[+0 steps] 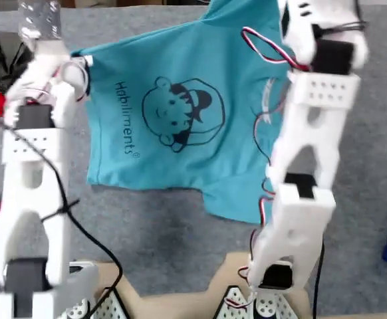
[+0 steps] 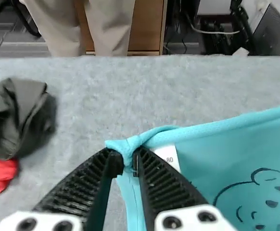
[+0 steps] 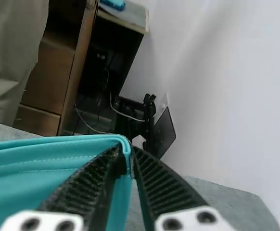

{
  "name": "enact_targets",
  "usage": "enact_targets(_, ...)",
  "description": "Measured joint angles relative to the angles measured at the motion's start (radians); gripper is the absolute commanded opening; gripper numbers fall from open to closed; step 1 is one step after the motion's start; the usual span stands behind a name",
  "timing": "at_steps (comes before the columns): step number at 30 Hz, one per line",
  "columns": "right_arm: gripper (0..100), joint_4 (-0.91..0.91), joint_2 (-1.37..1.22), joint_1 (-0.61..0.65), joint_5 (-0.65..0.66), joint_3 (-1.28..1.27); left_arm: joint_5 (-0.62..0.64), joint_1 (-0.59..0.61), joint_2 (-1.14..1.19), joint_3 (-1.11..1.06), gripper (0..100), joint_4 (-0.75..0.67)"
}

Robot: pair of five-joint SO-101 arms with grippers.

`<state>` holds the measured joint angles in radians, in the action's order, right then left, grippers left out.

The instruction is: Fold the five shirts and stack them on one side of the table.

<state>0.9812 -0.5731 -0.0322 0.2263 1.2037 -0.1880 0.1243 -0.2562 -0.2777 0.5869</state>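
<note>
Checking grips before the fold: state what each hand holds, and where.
Both hold the teal shirt: left hand a bunched corner by the white label, right hand a seamed edge.

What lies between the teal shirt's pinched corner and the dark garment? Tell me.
Only bare grey tabletop separates the teal shirt from the dark garment, as the left wrist view shows.
</note>
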Motion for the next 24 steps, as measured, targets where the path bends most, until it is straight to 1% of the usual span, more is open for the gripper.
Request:
enact_targets(2, 0.5, -0.080, -0.069, 0.000, 0.000, -0.002, 0.000, 0.000, 0.074, -0.018, 2, -0.114)
enact_targets(5, 0.5, -0.181, -0.129, 0.000, 0.000, -0.002, 0.000, 0.002, 0.193, -0.017, 2, -0.241)
enact_targets(10, 0.5, -0.281, -0.178, 0.002, 0.000, -0.002, 0.000, 0.006, 0.393, 0.075, 2, -0.362)
enact_targets(15, 0.5, -0.342, -0.215, 0.002, 0.000, -0.002, 0.000, 0.006, 0.591, 0.262, 2, -0.442)
enact_targets(20, 0.5, -0.391, -0.256, 0.002, 0.000, -0.006, 0.000, 0.006, 0.775, 0.486, 2, -0.451)
enact_targets(24, 0.5, -0.396, -0.281, 0.002, 0.000, -0.008, 0.000, 0.023, 0.865, 0.623, 2, -0.451)
